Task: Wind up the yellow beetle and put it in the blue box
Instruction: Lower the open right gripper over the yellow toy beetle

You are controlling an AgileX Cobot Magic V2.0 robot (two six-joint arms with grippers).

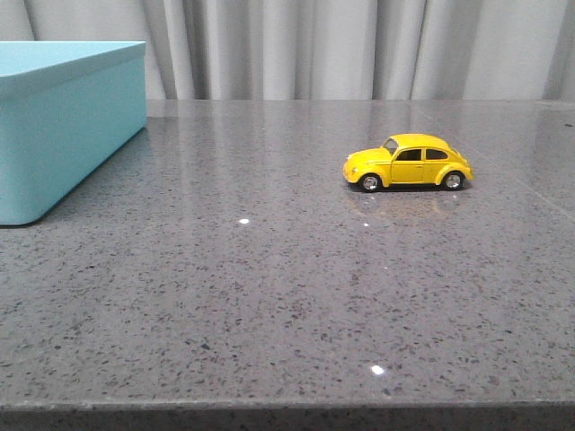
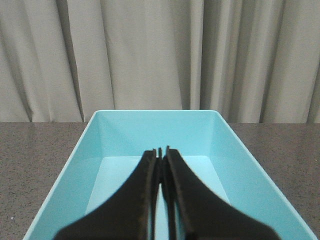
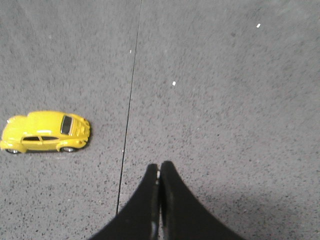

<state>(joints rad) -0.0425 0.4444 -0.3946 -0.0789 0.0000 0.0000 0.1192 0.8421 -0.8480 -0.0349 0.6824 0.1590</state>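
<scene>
The yellow beetle (image 1: 409, 162) stands on its wheels on the grey stone table, right of middle, side-on with its nose to the left. It also shows in the right wrist view (image 3: 46, 132). The blue box (image 1: 63, 121) stands open at the far left; its inside shows empty in the left wrist view (image 2: 160, 135). My left gripper (image 2: 161, 150) is shut and empty above the box's opening. My right gripper (image 3: 159, 165) is shut and empty above the bare table, apart from the beetle. Neither gripper shows in the front view.
The grey speckled table (image 1: 269, 296) has a thin seam line (image 3: 129, 110) between the beetle and my right gripper. A grey curtain (image 1: 359, 45) hangs behind the table. The table's front edge (image 1: 287, 409) runs along the bottom of the front view.
</scene>
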